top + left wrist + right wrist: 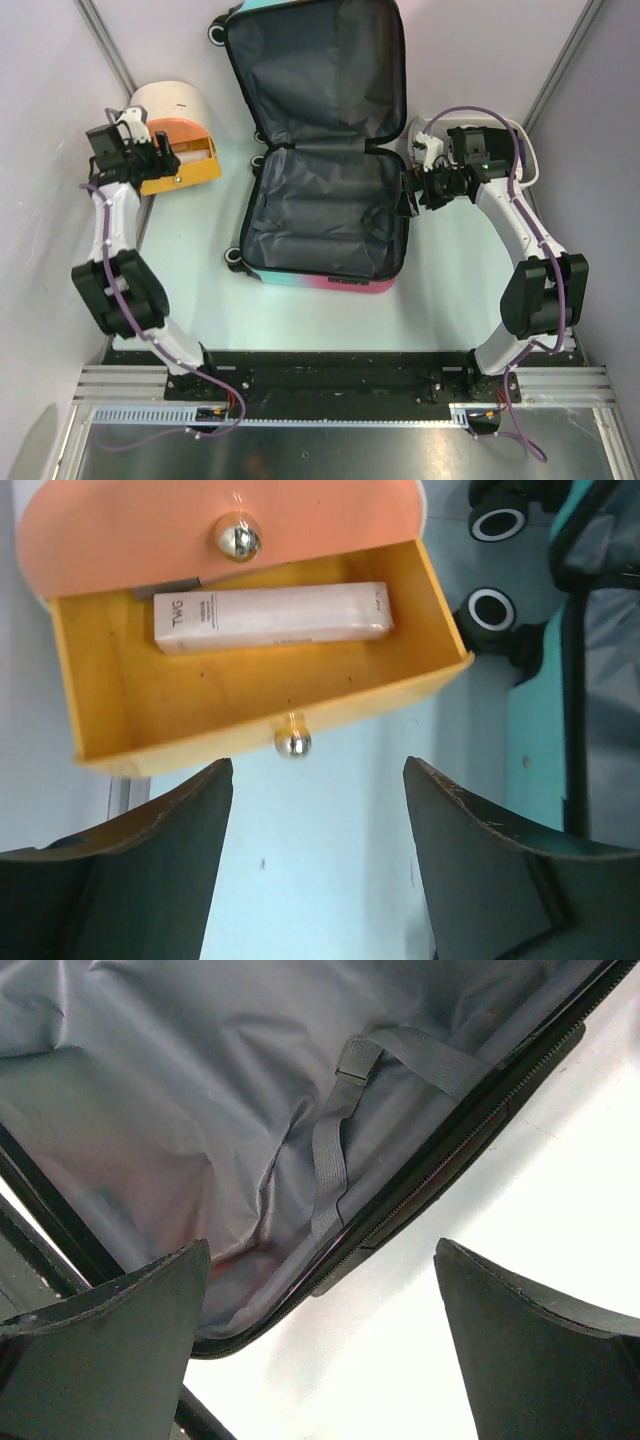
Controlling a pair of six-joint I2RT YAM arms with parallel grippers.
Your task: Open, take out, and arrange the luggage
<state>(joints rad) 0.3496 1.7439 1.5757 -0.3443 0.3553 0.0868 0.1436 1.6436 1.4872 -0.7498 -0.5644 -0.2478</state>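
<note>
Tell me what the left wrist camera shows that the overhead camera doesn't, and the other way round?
Only the left wrist view: the lettering on the long pale carton lying inside the open yellow drawer. Only the overhead view: the whole luggage lying open, grey lining showing in both halves, the open right gripper at its right edge, and a white basin behind that arm. Both: the drawer, the luggage's black wheels, and the open left gripper facing the drawer.
</note>
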